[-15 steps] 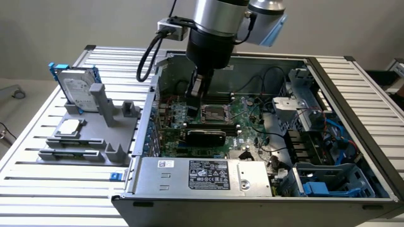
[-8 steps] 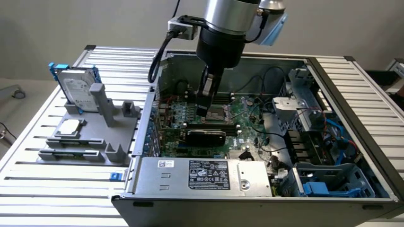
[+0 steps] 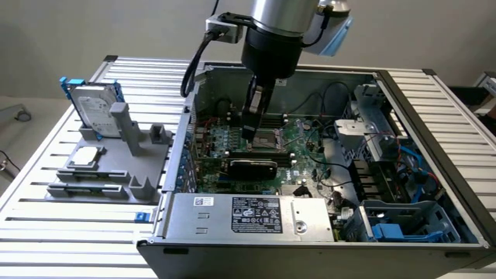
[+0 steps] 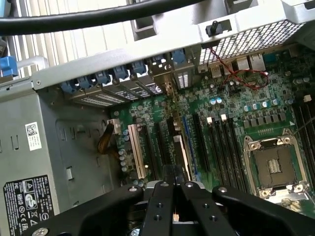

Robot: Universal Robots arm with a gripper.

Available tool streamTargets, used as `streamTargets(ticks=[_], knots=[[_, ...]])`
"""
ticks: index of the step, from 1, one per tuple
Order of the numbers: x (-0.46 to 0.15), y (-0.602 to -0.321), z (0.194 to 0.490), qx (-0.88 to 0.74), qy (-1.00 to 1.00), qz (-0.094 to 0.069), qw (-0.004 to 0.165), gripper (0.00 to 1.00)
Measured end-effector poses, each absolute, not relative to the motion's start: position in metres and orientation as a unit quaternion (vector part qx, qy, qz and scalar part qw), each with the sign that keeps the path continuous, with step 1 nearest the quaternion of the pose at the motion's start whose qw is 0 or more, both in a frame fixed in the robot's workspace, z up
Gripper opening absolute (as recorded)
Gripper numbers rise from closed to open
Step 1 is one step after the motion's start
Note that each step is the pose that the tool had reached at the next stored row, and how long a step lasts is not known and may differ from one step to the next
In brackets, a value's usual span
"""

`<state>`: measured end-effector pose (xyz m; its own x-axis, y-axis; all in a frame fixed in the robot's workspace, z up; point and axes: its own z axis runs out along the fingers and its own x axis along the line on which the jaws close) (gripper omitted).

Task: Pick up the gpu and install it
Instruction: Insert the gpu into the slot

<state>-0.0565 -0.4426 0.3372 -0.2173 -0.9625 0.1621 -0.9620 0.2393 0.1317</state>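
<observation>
A: Where's the gpu [image 4: 175, 150] right now?

B: Inside the open computer case [image 3: 434, 110], edge-on below the claw [image 4: 172, 189], standing over the expansion slots of the motherboard [image 3: 298, 136]. In the exterior view it's the thin dark card [image 3: 254, 110] under the claw's tip, just below the empty CPU socket [image 3: 262, 141].

A: And the claw's grip?

B: Fingers pinched nearly together, holding nothing.

A: So the step in hand is seating it?

B: That's my judgement. To do it well, the card's lower edge should line up along one slot, parallel to the white slot [image 4: 136, 150] near it, with the silver bracket end toward the case's rear wall [image 4: 167, 73], where the blue latches sit.

A: Risks?

B: A tilt. If the card leans, the edge would catch the slot wall. Press straight down, evenly; I can't tell whether it touches the slot already.
</observation>
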Motion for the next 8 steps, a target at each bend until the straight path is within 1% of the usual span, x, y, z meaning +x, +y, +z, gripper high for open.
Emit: streamTargets(ticks=[8], knots=[[-0.0565,-0.4426,0.3451,0.617,-0.78,-0.001,0.105,0.13]])
